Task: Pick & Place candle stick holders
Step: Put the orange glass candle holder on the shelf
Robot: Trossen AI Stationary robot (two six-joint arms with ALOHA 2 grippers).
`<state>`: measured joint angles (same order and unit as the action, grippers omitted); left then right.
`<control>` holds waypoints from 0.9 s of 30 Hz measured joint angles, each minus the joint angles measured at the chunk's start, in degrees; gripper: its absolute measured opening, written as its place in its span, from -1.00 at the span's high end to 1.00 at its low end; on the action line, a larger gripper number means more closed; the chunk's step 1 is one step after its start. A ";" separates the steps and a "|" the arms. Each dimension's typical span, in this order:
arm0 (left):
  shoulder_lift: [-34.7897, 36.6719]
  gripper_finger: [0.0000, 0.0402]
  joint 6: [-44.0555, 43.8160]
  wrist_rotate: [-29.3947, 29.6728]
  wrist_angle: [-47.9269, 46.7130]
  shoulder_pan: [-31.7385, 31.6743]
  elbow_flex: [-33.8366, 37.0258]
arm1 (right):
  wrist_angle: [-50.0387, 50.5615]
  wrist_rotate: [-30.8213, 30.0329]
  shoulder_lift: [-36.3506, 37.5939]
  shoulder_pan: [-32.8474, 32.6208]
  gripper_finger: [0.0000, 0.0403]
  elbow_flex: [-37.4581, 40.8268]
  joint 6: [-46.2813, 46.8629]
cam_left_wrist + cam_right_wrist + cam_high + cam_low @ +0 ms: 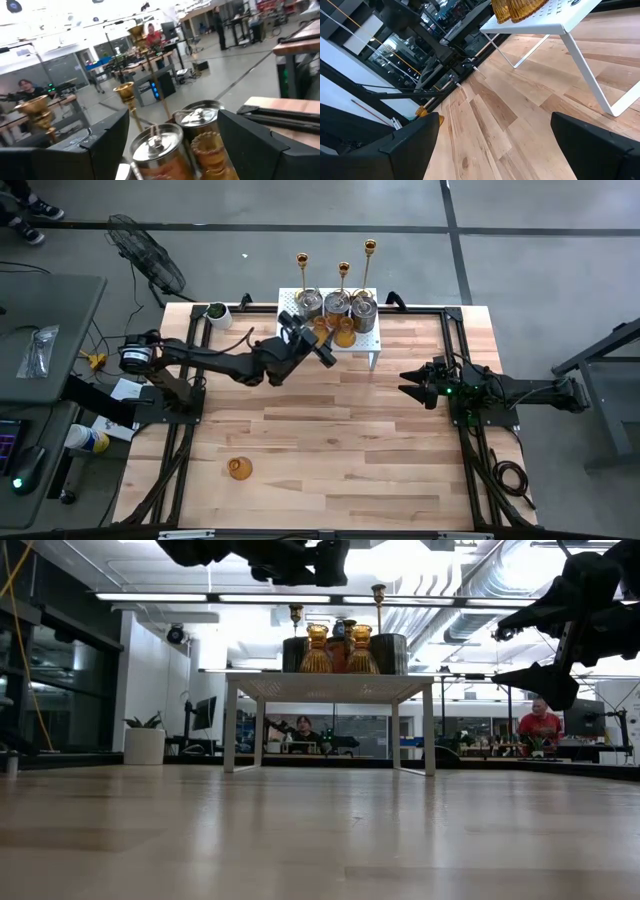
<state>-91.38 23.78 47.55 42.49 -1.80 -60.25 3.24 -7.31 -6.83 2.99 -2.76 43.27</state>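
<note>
My left claw (325,348) hangs apart over the rack's (368,345) amber holders (344,334); next I lower and clamp one.

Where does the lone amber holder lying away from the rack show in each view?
High view: amber holder on bare wood, near the table's front left.
Low view: not in it.
Left wrist view: not in it.
Right wrist view: small orange shape far across the boards.
Shared landmark: white rack.

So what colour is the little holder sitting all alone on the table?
Amber-orange. The lone holder shows best in the high view.
</note>
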 joint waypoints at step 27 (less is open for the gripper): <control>11.99 -0.48 -10.17 1.04 -12.34 1.86 7.41 | 0.00 -0.01 0.00 0.00 -0.86 0.00 0.00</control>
<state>-79.39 13.62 48.58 30.15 0.05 -52.84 3.24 -7.32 -6.83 3.00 -2.76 43.27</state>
